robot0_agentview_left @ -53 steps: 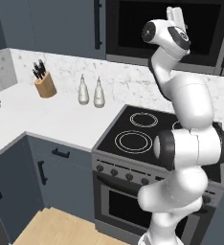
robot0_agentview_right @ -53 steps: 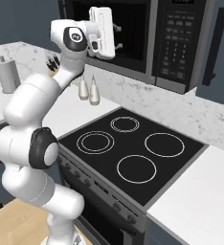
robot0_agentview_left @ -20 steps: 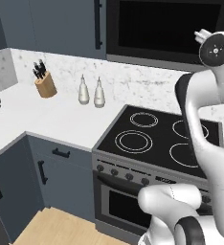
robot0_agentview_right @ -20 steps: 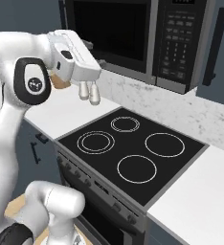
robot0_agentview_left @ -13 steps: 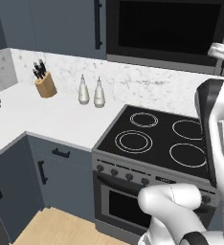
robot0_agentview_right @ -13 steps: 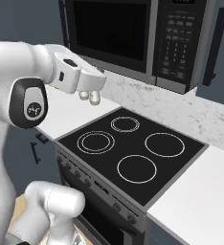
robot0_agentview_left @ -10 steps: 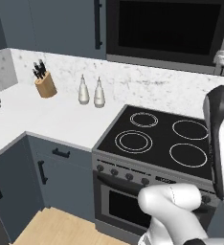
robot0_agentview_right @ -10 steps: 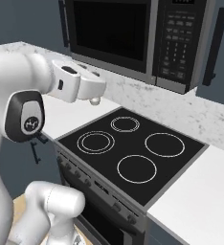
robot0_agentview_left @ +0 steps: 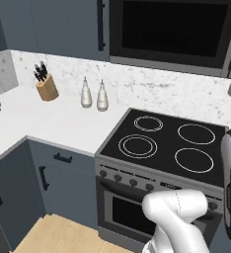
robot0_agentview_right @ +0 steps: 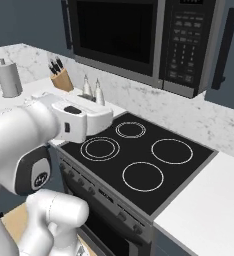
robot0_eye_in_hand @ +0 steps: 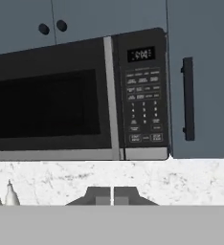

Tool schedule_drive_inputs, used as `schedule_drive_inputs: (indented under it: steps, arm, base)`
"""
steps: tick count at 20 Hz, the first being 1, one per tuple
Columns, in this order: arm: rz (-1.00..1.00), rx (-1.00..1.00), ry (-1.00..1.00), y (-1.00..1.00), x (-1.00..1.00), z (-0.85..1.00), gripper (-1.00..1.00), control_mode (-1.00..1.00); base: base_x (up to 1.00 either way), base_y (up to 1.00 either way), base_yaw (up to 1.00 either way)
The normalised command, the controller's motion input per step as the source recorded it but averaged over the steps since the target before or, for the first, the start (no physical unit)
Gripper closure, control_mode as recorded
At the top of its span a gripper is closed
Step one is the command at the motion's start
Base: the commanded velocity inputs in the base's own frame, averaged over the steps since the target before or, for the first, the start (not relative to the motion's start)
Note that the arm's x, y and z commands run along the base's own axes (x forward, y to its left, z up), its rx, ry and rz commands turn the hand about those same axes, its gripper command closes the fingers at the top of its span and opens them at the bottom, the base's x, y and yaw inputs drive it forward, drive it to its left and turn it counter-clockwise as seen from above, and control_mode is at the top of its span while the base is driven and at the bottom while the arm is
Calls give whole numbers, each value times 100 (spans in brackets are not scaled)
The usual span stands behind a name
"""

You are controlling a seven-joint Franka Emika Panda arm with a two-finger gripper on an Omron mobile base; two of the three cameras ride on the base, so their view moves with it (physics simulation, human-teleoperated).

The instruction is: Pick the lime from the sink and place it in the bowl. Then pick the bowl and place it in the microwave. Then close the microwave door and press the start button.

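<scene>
The microwave (robot0_eye_in_hand: pixel 80 100) control strip (robot0_eye_in_hand: pixel 142 98) shows lit digits and button labels, seemingly too blurred to read.

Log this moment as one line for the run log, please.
gripper: shut, empty | microwave door: closed | control strip: untouched, gripper apart from it and below | stovetop: bare

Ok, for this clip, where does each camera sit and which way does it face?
Left base view: behind the arm's left, looking down over the stovetop and knife block; white arm at lower right.
Right base view: behind its right, facing the microwave; arm at left.
Hand view: looks level at the microwave door, which is shut, and at the control strip; claw tips meet at the bottom.
Both base views share the stovetop and two bottles.
</scene>
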Motion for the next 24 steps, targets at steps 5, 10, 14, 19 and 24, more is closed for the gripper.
schedule_drive_inputs:
  steps: [5, 10, 14, 19, 24]
  arm:
    - [5, 0, -2, 0, 16, -15, 100, -100]
    - [8, 0, 2, -2, 55, -14, 100, -100]
    - [9, 0, 0, -1, 47, -5, 100, -100]
    - [1, 3, -1, -41, 22, 0, 100, -100]
    - [-3, 2, 0, -38, 6, 0, 100, -100]
  base:
    - [0, 0, 0]
    - [0, 0, 0]
    - [0, 0, 0]
    - [0, 0, 0]
    - [0, 0, 0]
